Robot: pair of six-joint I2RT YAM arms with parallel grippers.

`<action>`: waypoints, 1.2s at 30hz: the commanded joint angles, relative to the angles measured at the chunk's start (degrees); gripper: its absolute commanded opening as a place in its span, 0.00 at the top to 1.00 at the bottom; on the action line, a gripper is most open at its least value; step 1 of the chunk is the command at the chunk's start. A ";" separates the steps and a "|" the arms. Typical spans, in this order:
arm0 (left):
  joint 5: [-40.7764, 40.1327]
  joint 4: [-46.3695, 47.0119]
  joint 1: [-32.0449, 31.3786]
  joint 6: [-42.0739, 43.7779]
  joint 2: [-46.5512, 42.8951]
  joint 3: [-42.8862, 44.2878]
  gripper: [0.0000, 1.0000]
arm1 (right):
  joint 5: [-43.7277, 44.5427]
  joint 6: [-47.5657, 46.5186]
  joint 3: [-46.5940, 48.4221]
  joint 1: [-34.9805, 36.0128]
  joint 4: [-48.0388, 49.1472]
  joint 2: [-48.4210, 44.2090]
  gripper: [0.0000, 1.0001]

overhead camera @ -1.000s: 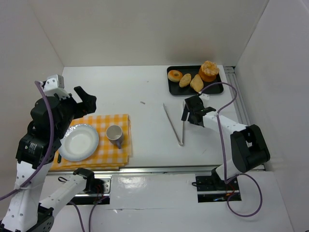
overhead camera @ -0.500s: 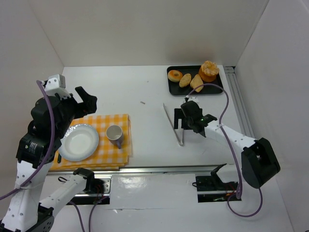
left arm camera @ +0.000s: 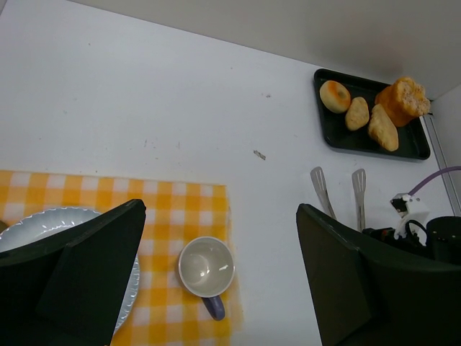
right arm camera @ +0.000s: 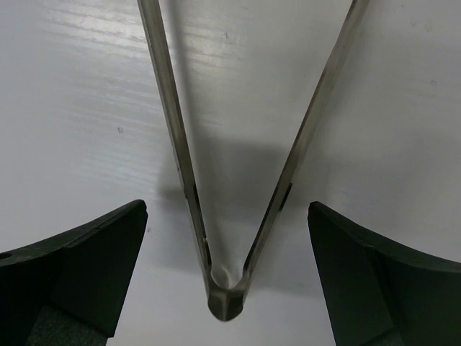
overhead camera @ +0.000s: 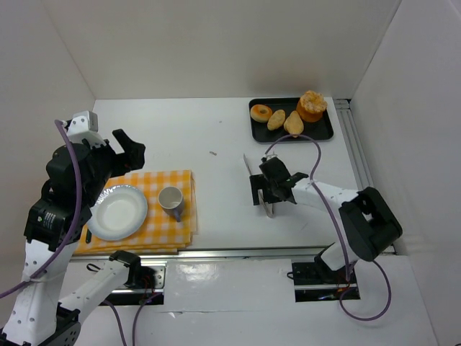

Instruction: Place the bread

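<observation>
Several bread pieces [overhead camera: 293, 124] lie on a black tray [overhead camera: 324, 134] at the back right; they also show in the left wrist view [left arm camera: 382, 128]. Metal tongs [overhead camera: 248, 166] lie on the table, their joined end toward me. My right gripper [overhead camera: 271, 194] is open and low over that joined end; in the right wrist view [right arm camera: 227, 220] the tongs [right arm camera: 227, 299] lie between its fingers, untouched. My left gripper [overhead camera: 127, 147] is open and empty, raised above the checkered cloth [overhead camera: 155, 231]; the left wrist view [left arm camera: 220, 216] shows the same. An empty white plate [overhead camera: 117, 211] sits on the cloth.
A white mug [overhead camera: 171, 200] with a blue handle stands on the cloth right of the plate. White walls enclose the table on the left, back and right. A metal rail [overhead camera: 356, 155] runs along the right edge.
My right gripper has moved from near the tray toward me and to the left, and now hangs low over the tongs' joined end. The left arm has not moved.
</observation>
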 commanded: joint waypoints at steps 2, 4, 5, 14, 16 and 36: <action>0.07 2.35 -0.29 1.60 -0.58 -0.20 0.01 | 2.22 -2.58 1.01 0.52 8.86 4.78 0.00; 0.07 2.35 -0.29 1.60 -0.58 -0.20 0.01 | 3.11 -3.19 2.67 0.52 10.53 6.82 0.00; 0.07 2.35 -0.29 1.60 -0.58 -0.20 0.01 | 3.11 -3.20 3.46 0.52 11.24 7.87 0.03; 0.07 1.83 -0.29 1.60 -0.58 0.86 0.01 | 7.41 -2.67 3.38 0.52 18.29 11.93 0.53; 0.07 1.83 -0.29 2.13 -0.58 0.86 0.01 | 7.41 -3.28 5.57 0.52 16.45 10.18 0.69; 0.07 1.83 -0.29 1.60 -1.11 1.39 0.01 | -4.60 -4.08 37.91 -10.55 -2.90 11.72 0.67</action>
